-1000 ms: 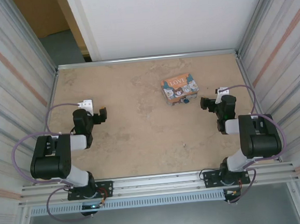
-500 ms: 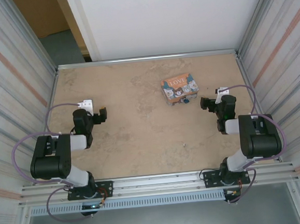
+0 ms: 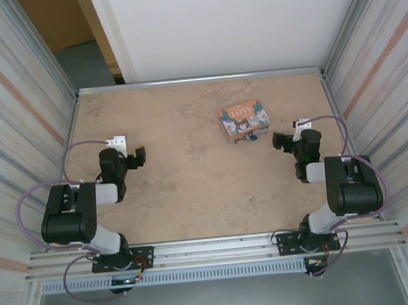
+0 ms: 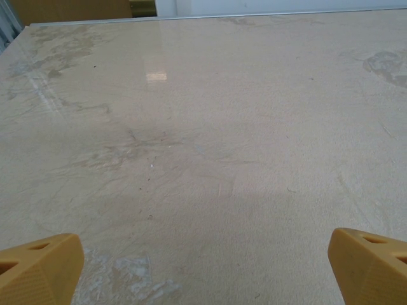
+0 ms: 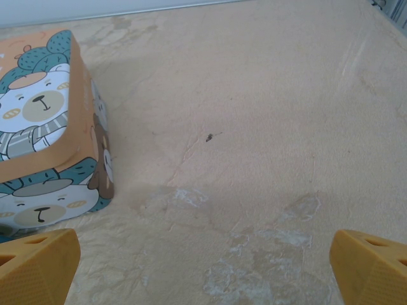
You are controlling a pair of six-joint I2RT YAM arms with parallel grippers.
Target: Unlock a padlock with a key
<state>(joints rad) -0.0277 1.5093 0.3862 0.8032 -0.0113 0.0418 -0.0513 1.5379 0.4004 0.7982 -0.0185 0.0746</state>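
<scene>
Beige, marble-patterned table (image 3: pixel 193 196), shut in by corrugated metal walls (image 3: pixel 18 125) left and right and a white panel (image 3: pixel 236 23) at the back. Two black arms sit folded low near its front edge. The left arm (image 3: pixel 71 216) and right arm (image 3: pixel 348 187) are well apart, each trailing a purple cable (image 3: pixel 34 197).

Right of centre, toward the back, an orange-and-teal picture box (image 3: pixel 244 120) lies flat on the table. Its lid reads "LOVE" in pale letters above cartoon bears among teal cacti.

The right gripper (image 3: pixel 279 141) points to the back of the table, on the box's right, near but not touching. From the right wrist cam its yellow fingertips (image 5: pixel 38 264) sit at opp. bottom corners of the picture. The jaws are spread wide w/ only bare table between them, and the box's near corner is just ahead of the left-hand tip.

The left gripper (image 3: pixel 139 157) faces the table's back. It is likewise spread wide, its tips far apart over bare surface, grasping nothing.

The padlock (image 3: pixel 248 140) shows from overhead as a tiny dark bit touching the box's near edge, too small to make out further. A dark speck (image 5: pixel 209 136) marks the table right of the box.

Vs. half a sec and one sec ago, no change seen from overhead: arms, grippers and box are all in the same spots.
</scene>
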